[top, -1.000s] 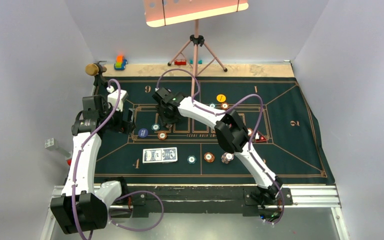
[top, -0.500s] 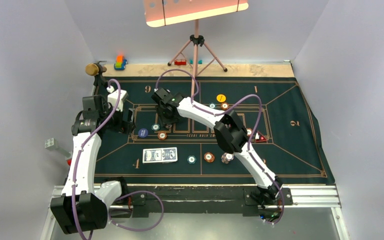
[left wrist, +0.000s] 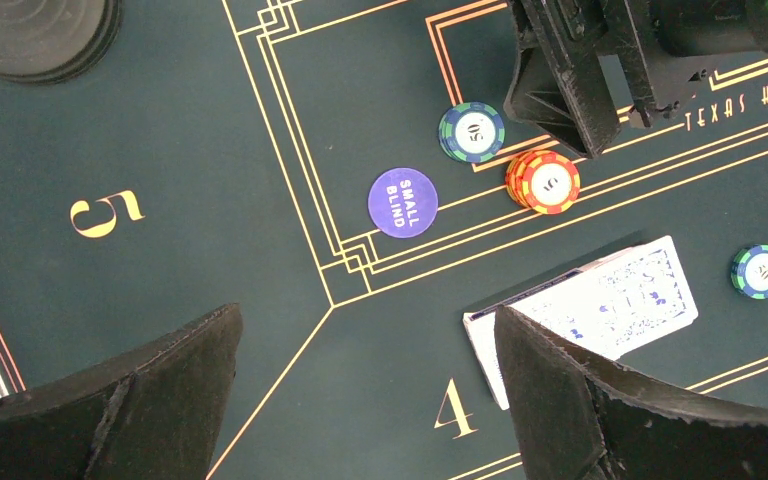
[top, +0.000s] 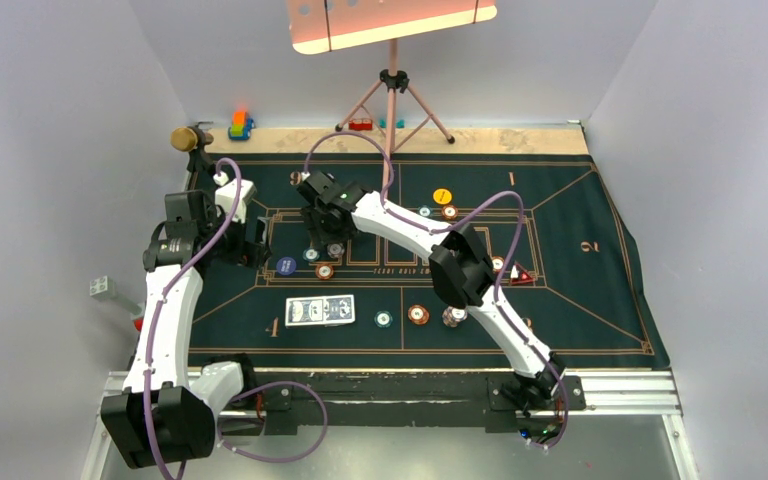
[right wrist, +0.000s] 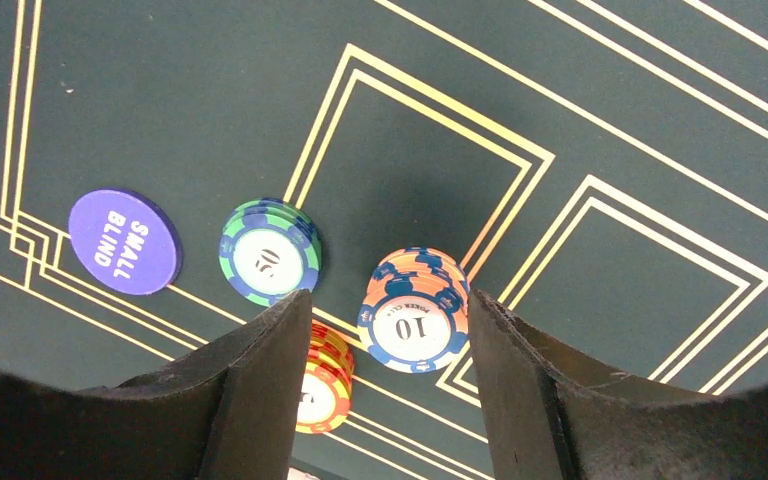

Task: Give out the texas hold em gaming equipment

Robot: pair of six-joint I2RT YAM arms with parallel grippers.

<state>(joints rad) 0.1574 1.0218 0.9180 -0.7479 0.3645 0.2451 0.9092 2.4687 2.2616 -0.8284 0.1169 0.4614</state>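
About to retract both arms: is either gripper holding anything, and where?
Nothing is held. The right gripper, jaws open, straddles the 10 chip stack resting on the mat; the left gripper is open and empty.

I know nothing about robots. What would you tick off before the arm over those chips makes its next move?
1. Right gripper jaws apart: ok, they stand wider than the stack between them.
2. Stack of 10 chips upright on the mat: ok.
3. Both fingers clear of that stack: cannot tell. A gap shows on one side, but the other finger looks very close.
4. Orange chip stack out of the way: not ok. It sits close beside a finger and is partly hidden by it.
5. Left gripper open and empty: ok.
6. Card deck lying flat, nothing touching it: ok.
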